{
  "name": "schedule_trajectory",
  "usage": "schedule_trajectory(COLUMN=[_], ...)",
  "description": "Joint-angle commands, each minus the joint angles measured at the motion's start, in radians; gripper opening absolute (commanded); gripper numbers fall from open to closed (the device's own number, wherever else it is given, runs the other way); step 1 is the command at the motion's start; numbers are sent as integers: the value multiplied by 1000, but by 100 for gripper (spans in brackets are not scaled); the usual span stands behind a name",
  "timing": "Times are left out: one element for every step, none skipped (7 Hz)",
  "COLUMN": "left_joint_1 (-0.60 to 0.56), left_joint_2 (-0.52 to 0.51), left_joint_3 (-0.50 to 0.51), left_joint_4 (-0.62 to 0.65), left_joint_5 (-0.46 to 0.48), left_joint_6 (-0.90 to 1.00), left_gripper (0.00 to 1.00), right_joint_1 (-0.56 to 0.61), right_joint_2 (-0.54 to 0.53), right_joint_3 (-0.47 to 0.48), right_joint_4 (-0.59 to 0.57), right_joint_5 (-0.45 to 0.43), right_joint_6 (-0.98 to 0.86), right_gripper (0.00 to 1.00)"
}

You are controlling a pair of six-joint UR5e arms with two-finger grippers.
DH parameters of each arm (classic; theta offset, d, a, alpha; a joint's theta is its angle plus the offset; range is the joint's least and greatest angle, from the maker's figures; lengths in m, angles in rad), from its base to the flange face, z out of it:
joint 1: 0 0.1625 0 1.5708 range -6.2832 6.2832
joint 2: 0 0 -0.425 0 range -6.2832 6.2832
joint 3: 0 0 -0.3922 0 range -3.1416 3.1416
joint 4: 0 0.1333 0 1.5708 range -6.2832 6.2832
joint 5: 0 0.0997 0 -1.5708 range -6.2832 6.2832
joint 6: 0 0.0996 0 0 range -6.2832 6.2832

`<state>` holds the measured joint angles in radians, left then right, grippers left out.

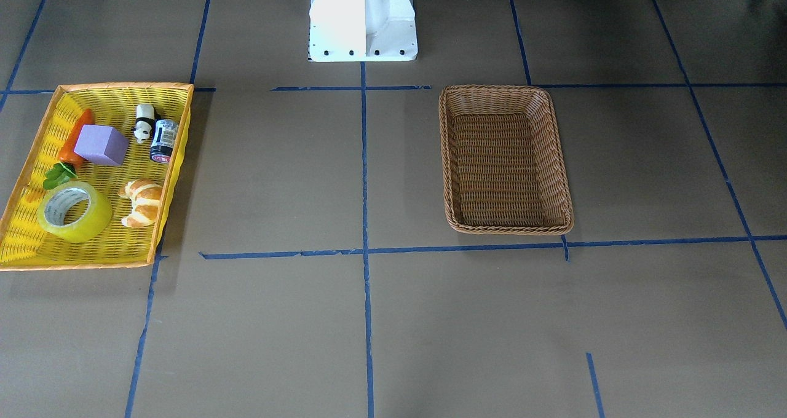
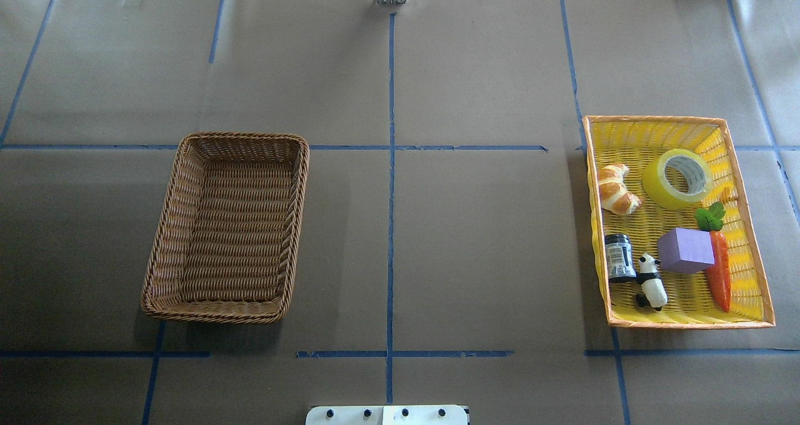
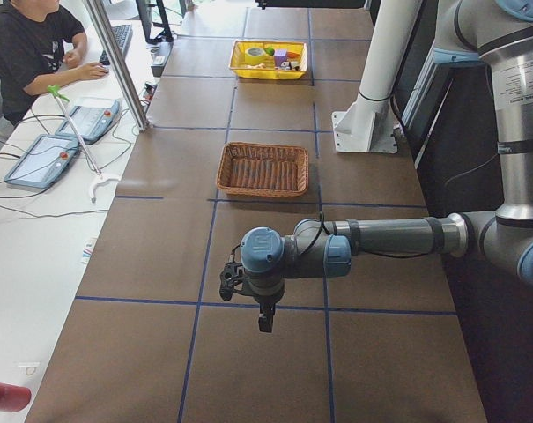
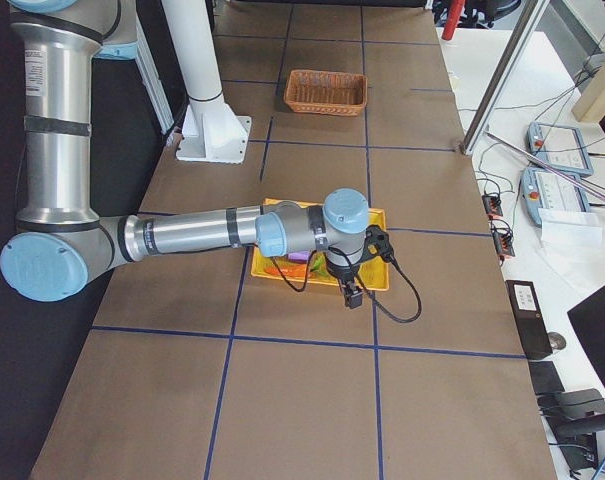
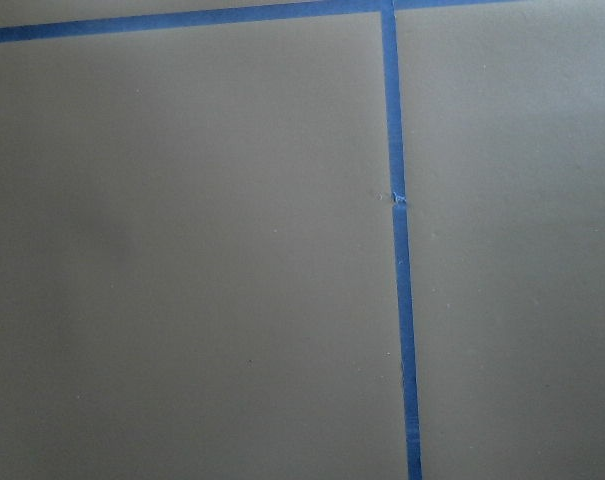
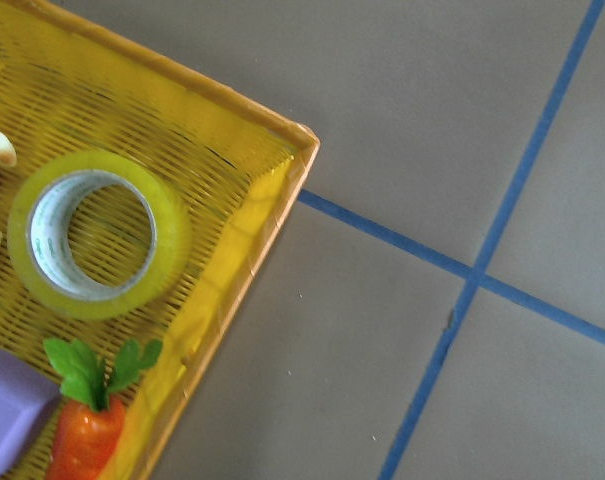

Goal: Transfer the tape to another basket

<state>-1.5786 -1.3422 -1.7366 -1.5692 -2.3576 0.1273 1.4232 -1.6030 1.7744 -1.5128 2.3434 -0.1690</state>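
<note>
Approach step: translucent yellow-green packing tape roll [image 2: 655, 187] lies flat in orange-rimmed yellow plastic-weave basket [image 2: 687, 322]; right gripper [image 4: 350, 293] hovers by its corner, left gripper [image 3: 264, 319] well apart, openings unreadable; next likely: pinch roll wall, carry to brown wicker basket [image 2: 172, 237].

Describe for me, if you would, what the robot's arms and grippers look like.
The left arm and right arm are silver-grey tubes with light-blue joint caps. The left gripper and right gripper are small and black; a black cable loops from the right wrist.
</note>
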Motion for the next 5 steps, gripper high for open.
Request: schedule_trajectory(left_joint_1=[2, 2, 2, 2, 2], left_joint_2=[0, 0, 0, -2, -2], left_joint_3=[0, 0, 2, 2, 2], left_joint_4=[0, 0, 0, 0, 0], left_joint_5=[-2, 0, -2, -2, -2], left_joint_6=[0, 0, 0, 0, 0], left_gripper=[100, 100, 100, 100, 100], right_joint_1=[-104, -116, -145, -168, -222], right_joint_2=[81, 130, 146, 146, 147], right_joint_3=[-30, -76, -93, -133, -177], right_joint_4=[6, 6, 38, 151, 249], right_joint_5=[-44, -41, -41, -41, -49], right_joint_6=[101, 105, 161, 268, 346], right_gripper=[100, 100, 100, 100, 100])
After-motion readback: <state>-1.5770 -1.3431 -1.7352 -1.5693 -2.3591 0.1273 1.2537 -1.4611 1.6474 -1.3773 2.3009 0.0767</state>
